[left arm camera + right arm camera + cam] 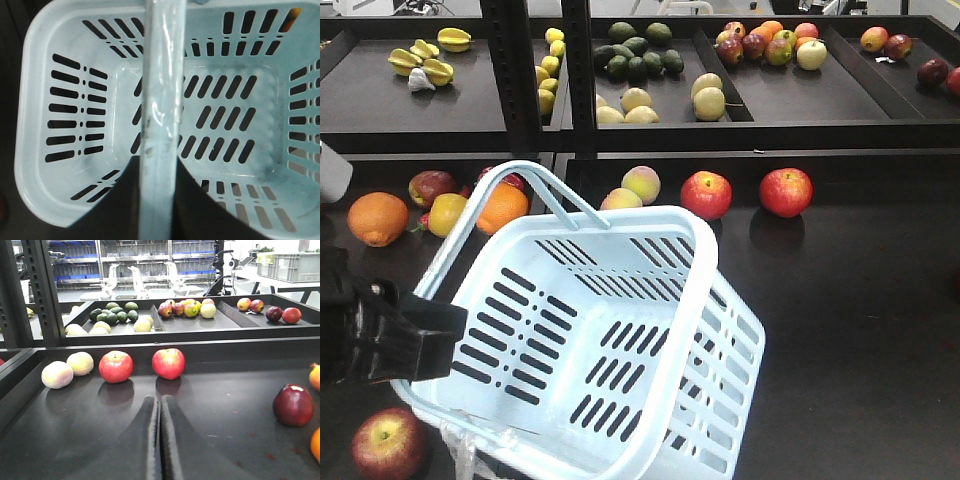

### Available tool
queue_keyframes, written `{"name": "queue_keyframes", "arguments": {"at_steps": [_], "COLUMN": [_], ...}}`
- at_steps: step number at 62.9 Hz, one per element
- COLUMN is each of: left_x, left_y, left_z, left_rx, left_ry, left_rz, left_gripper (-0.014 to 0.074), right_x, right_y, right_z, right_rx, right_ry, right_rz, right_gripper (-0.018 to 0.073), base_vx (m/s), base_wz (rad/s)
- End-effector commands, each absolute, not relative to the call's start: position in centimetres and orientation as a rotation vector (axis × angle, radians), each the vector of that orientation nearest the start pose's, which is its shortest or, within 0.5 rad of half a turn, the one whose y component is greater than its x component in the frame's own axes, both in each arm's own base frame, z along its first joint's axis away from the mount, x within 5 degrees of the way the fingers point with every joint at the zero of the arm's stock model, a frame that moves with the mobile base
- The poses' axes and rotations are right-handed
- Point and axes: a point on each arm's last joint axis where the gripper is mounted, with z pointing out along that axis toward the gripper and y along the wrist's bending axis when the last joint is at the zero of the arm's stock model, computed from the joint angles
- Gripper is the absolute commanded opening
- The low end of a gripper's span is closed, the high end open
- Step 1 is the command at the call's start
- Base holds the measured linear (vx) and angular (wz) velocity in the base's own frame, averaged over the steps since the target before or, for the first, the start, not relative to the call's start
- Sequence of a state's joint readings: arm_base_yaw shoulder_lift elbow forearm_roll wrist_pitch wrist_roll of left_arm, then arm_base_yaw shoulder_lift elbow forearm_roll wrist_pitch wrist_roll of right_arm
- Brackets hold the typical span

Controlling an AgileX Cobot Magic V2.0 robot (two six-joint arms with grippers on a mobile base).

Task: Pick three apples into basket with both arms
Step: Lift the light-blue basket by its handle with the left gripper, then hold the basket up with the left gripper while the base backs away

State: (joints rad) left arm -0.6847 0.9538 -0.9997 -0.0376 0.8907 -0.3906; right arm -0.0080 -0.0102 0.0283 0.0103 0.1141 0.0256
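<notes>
The basket (700, 250) hangs tilted in the air, empty, its handle (160, 100) apparently clamped in the left gripper (415, 335). The right gripper (160, 407), pinched shut on nothing, faces two apples (116, 366) (168, 363). No apple seems picked yet; next it must open and reach one.

Lower tray (860, 300), left end: orange (377, 218), second orange (502, 208), yellow fruit (447, 213) between them. Mid-tray: pale peach (641, 184) touching another peach (621, 200). Upper shelf: starfruit (423, 62) at left, lemons (550, 65) between black uprights (507, 70), avocados (636, 67) clustered, pale round fruit (708, 100) just in front.
</notes>
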Motion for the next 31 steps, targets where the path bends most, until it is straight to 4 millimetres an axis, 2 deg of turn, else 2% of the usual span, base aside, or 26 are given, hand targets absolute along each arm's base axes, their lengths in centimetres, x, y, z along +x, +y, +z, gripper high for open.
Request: {"name": "queue_keyframes", "arguments": {"at_steps": [1, 31], "left_x": [13.65, 13.65], "left_y": [-11.74, -11.74], "left_z": [38.68, 38.68], "left_rx": [0.309, 0.309], "left_ry": [2.259, 2.259], "left_rz": [-0.659, -0.659], "left_gripper": [-0.0007, -0.0007], "right_x": [5.65, 5.65], "right_y": [-0.06, -0.06], "right_z": [19.63, 19.63], "right_rx": [0.020, 0.020], "right_ry": [1.544, 1.544], "right_rz": [0.005, 0.005], "right_gripper": [-0.0001, -0.0001], "base_vx": [0.00, 0.00], "base_wz": [0.00, 0.00]}}
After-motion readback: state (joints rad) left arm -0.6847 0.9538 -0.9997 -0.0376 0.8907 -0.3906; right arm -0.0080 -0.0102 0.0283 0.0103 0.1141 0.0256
